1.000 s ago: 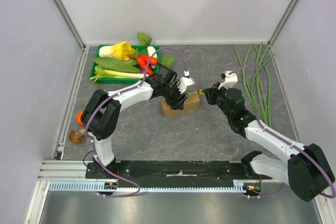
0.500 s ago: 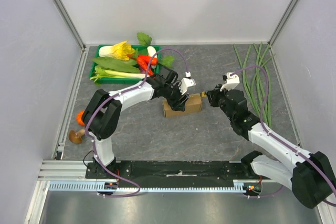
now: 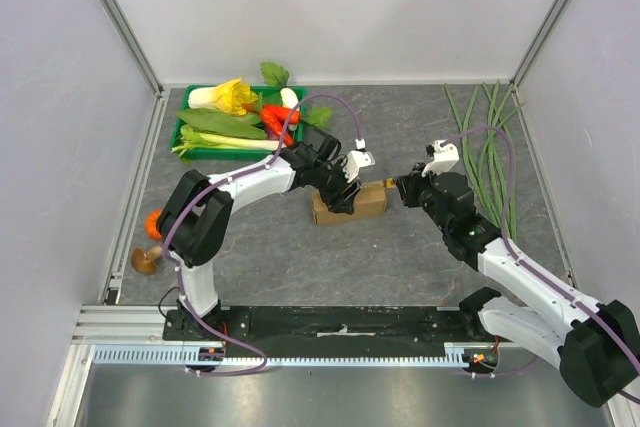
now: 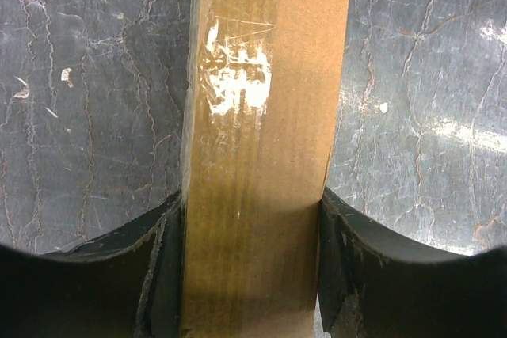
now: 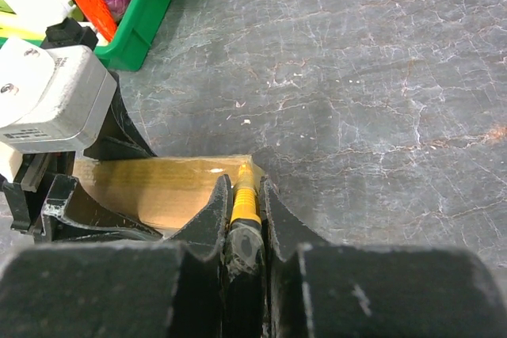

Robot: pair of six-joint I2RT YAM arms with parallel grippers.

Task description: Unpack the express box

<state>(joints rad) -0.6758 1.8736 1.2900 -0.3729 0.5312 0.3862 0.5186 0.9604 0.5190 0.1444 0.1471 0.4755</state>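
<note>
"Pinching what, that left gripper (image 3: 345, 189)?"
"It is clamping the express box (image 3: 365, 203) across its narrow width, mid-table, with the long axis running left to right."
"And the right gripper (image 3: 403, 187)?"
"It is squeezing a yellow-handled tool (image 5: 245, 195), tip touching the box's right end. The box is lying just to its left, so I am expecting a stroke lengthwise."

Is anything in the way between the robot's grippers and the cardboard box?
Nothing visible is. The left gripper grips the express box by both long sides, and the right gripper holds a yellow-handled tool whose tip reaches the box's end.
</note>
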